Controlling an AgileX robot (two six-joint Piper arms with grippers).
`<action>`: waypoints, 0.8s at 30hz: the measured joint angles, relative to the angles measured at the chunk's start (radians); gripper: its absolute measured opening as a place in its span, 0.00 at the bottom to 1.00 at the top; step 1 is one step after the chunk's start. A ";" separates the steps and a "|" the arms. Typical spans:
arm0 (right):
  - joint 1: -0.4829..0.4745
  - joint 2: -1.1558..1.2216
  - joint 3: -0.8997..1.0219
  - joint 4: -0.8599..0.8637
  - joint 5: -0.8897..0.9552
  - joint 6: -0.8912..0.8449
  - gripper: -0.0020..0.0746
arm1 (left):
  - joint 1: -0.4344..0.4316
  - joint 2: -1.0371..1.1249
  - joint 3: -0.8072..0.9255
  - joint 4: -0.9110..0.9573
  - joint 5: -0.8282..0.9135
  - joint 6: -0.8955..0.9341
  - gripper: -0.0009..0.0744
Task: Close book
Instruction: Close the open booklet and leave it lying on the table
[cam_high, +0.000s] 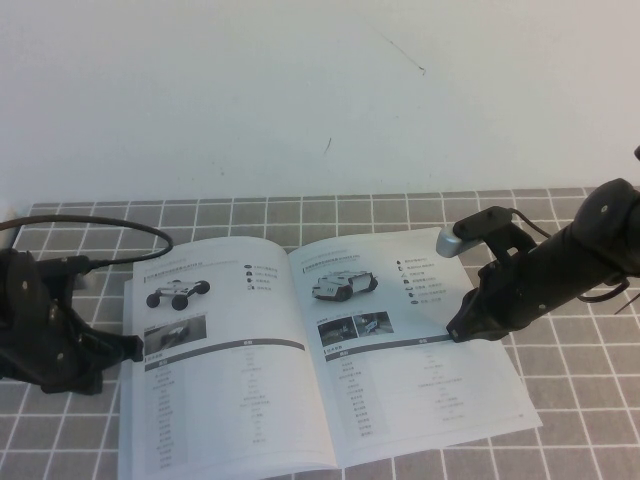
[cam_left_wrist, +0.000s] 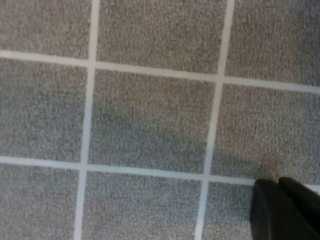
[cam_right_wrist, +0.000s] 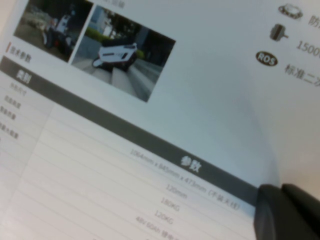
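Observation:
The book (cam_high: 300, 360) lies open and flat on the tiled table, with robot photos and tables printed on both pages. My right gripper (cam_high: 456, 330) is shut, its tip resting low over the right page (cam_right_wrist: 125, 150). In the right wrist view its dark fingertips (cam_right_wrist: 280, 189) sit together over the page's grey band, with nothing between them. My left gripper (cam_high: 133, 347) is shut and sits low beside the book's left edge. Under its closed fingertips (cam_left_wrist: 277, 182) the left wrist view shows only bare tiles.
The grey tiled tabletop (cam_high: 560, 440) surrounds the book, and a white wall (cam_high: 300, 90) rises behind it. A black cable (cam_high: 110, 225) loops from the left arm along the table's back left.

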 joint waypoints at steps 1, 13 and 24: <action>0.000 0.000 0.000 0.000 0.000 0.002 0.02 | 0.000 0.000 -0.002 -0.002 0.002 0.000 0.01; 0.000 0.001 0.000 0.000 0.004 0.002 0.02 | 0.000 0.007 -0.058 -0.022 0.040 0.017 0.01; 0.000 0.001 0.000 0.000 0.004 0.002 0.02 | 0.000 0.095 -0.178 -0.028 0.069 0.055 0.01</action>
